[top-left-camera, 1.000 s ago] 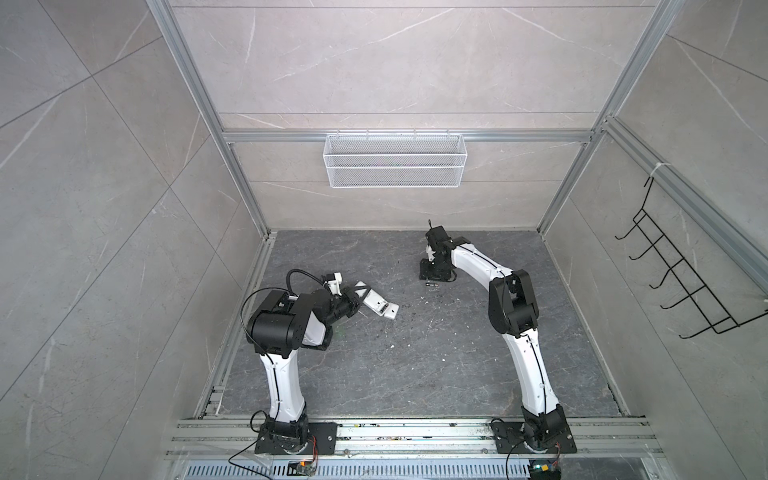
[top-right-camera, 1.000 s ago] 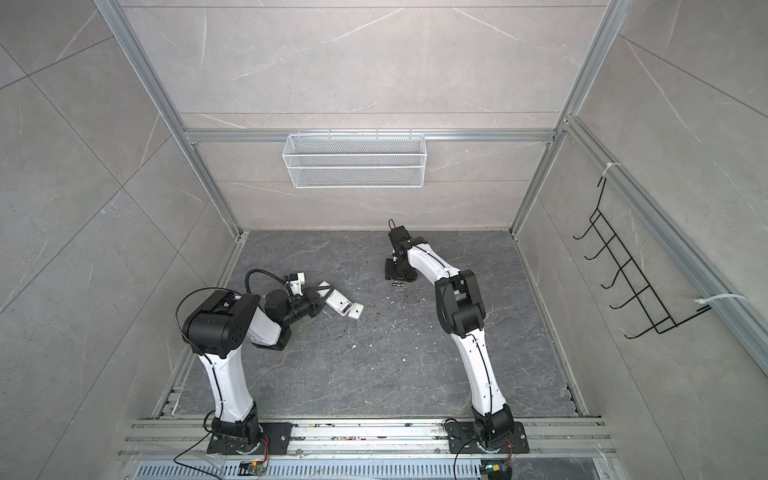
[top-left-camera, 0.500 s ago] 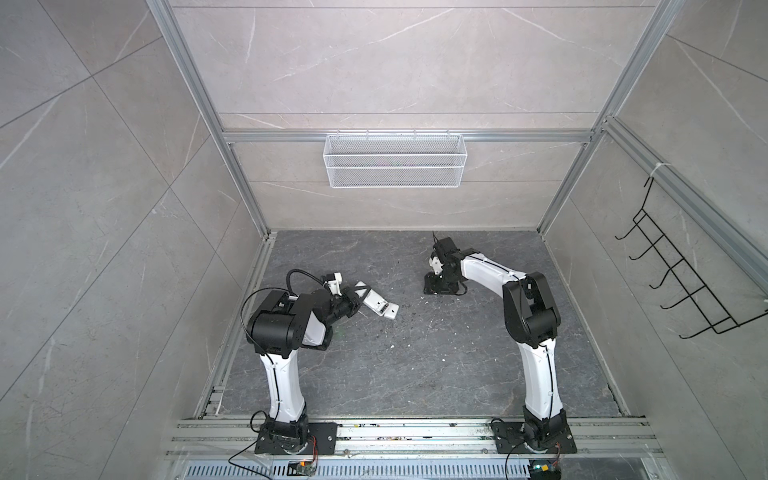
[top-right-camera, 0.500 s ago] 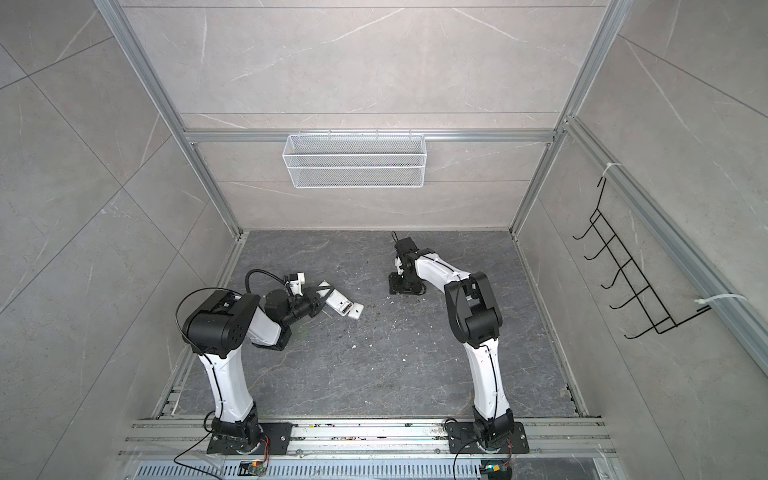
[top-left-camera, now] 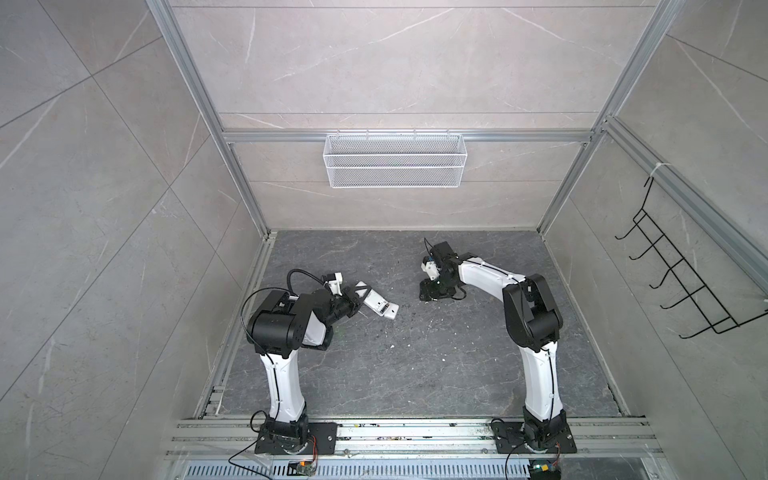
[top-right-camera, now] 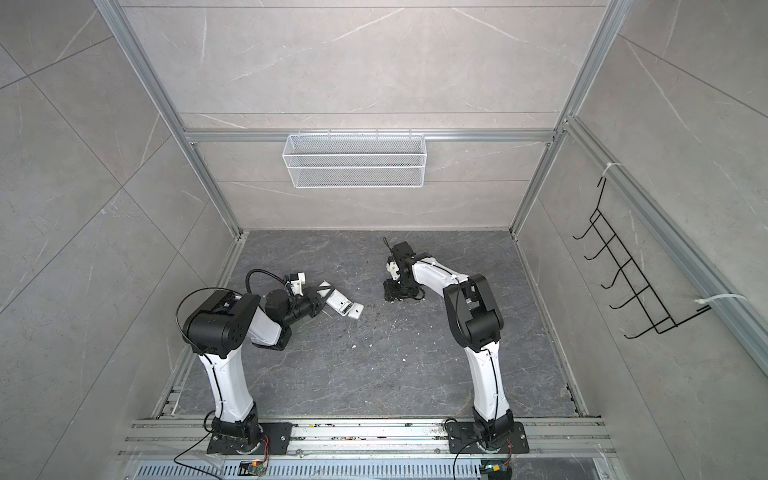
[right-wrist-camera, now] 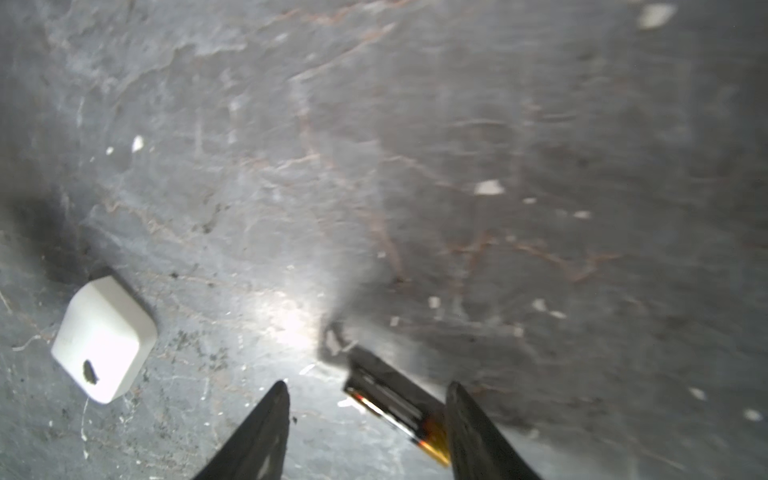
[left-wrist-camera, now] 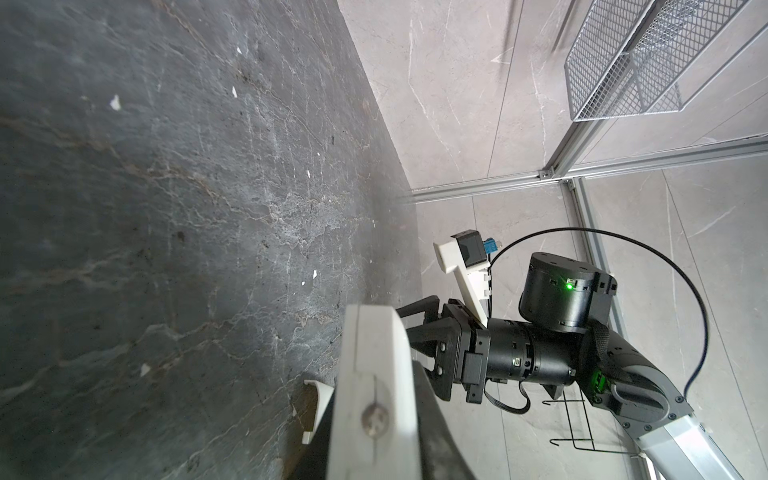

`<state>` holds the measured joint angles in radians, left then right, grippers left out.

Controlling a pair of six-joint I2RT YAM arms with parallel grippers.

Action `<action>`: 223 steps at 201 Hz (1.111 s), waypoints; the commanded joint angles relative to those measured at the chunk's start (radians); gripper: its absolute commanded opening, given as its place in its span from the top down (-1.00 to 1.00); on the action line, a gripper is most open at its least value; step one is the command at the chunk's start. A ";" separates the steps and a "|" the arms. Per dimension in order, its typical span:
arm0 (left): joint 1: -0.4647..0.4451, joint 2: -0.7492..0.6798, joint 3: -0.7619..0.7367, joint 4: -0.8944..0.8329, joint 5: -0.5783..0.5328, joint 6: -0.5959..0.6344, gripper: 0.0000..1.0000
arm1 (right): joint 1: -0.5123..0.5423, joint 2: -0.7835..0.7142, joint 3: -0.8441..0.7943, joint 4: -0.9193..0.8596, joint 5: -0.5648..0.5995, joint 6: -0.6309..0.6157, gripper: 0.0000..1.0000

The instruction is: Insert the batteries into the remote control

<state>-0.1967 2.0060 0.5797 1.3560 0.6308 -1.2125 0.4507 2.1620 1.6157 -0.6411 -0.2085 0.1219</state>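
Remote control [top-left-camera: 379, 306] is sitting left of the desk's middle. It is a flat slab of smooth white plastic with rounded corners, and the left pincer [top-left-camera: 362, 296] is pressing its jaws shut on one end of it. Whether the free end is touching the desk [top-left-camera: 415, 374] I cannot tell. Nearer than it the desk is lying open: a dark grey, pale-veined, stone-like surface carrying only scattered white specks [top-left-camera: 444, 356], with plenty of room for either arm to swing.

Just beyond, right of the middle, the right pincer [right-wrist-camera: 368, 387] is pointing down at the desk. Its black tapered fingers [right-wrist-camera: 257, 440] are standing well apart and gripping nothing. Between them a battery [right-wrist-camera: 390, 401] is lying on its side, a slim glossy dark cylinder with a copper-orange end. That end is lying just beside one finger and well clear of the other. A dark strip is running alongside it, and blur is hiding whether this is a second cell or shadow. A small white rounded block [right-wrist-camera: 104, 338], too blurred to identify, is resting on the desk apart from them. Bare desk is separating the two pincers.

Farther back, pale tiled walls [top-left-camera: 395, 62] and aluminium posts [top-left-camera: 257, 216] are hemming the desk's edges. A white mesh basket [top-left-camera: 395, 166] is hanging on the back wall, and a black wire hook rack [top-left-camera: 685, 282] is hanging on the right one.
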 commanded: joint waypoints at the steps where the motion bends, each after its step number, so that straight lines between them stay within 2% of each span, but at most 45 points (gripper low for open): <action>1: -0.002 0.000 0.020 0.059 0.015 0.001 1.00 | 0.044 -0.041 -0.049 -0.039 0.029 -0.040 -0.27; 30: -0.001 -0.001 0.020 0.060 0.015 0.001 1.00 | 0.067 -0.054 -0.078 -0.044 0.061 -0.057 -0.28; 93: -0.003 -0.004 0.019 0.059 0.015 0.002 1.00 | 0.140 -0.113 -0.176 -0.084 0.200 -0.108 -0.09; 136: -0.001 0.000 0.019 0.059 0.014 0.002 1.00 | 0.200 -0.213 -0.289 -0.050 0.196 -0.112 -0.22; 168: -0.003 0.002 0.020 0.059 0.015 0.004 1.00 | 0.207 -0.238 -0.335 -0.028 0.209 -0.103 -0.20; 223: -0.001 0.002 0.020 0.059 0.015 0.005 1.00 | 0.207 -0.195 -0.276 -0.036 0.221 -0.117 -0.18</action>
<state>-0.1967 2.0060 0.5797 1.3560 0.6308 -1.2125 0.6598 1.9480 1.3010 -0.6601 -0.0071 0.0216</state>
